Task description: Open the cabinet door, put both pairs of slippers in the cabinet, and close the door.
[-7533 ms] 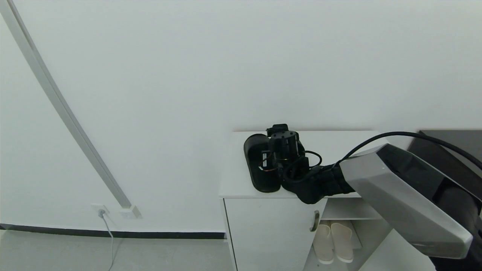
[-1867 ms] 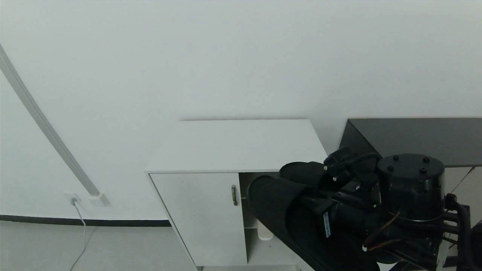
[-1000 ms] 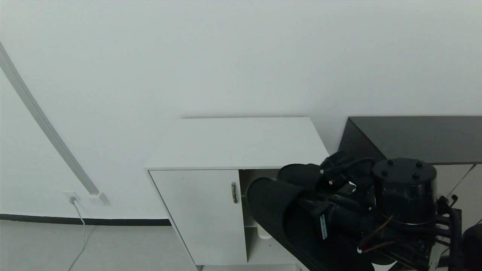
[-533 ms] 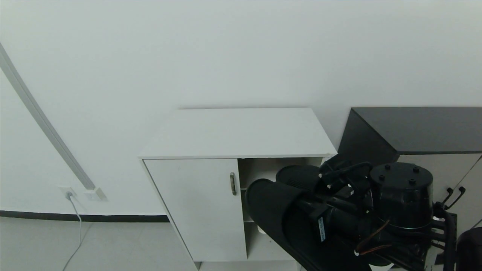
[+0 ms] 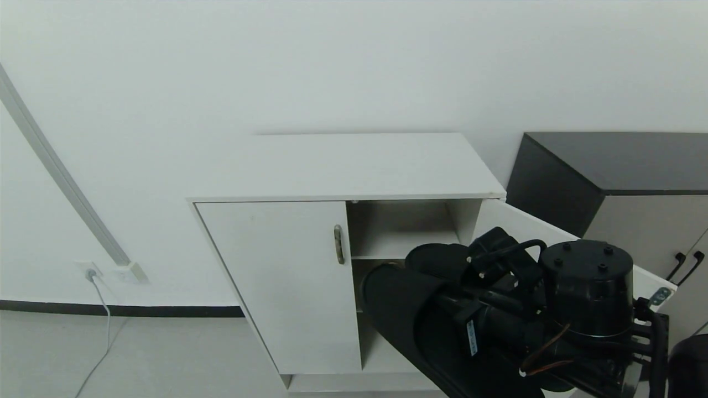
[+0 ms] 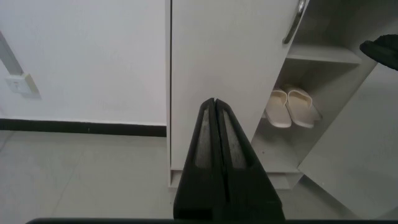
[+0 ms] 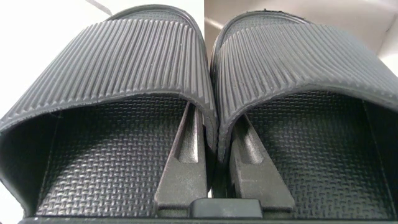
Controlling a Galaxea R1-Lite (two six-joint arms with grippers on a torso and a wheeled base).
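Note:
The white cabinet (image 5: 354, 166) stands against the wall; its left door (image 5: 276, 276) is closed and its right door (image 5: 531, 229) is swung open. My right gripper (image 7: 214, 134) is shut on the pair of black slippers (image 5: 409, 309), with one finger inside each slipper, pinching their touching side walls together. It holds them in front of the open right compartment. A white pair of slippers (image 6: 292, 107) lies on the cabinet's lower level, under the shelf (image 6: 323, 55). My left gripper (image 6: 215, 124) is shut on nothing, low in front of the closed door (image 6: 224, 62).
A black-topped cabinet (image 5: 608, 177) stands right of the white one, close to the open door. A wall socket (image 5: 88, 272) with a cable and a slanted cable duct (image 5: 55, 166) are on the left. Bare floor (image 6: 81, 174) lies before the cabinet.
The black slippers have come off the cabinet top in my right gripper and now hang before the open compartment. The head view has shifted, so the open door shows.

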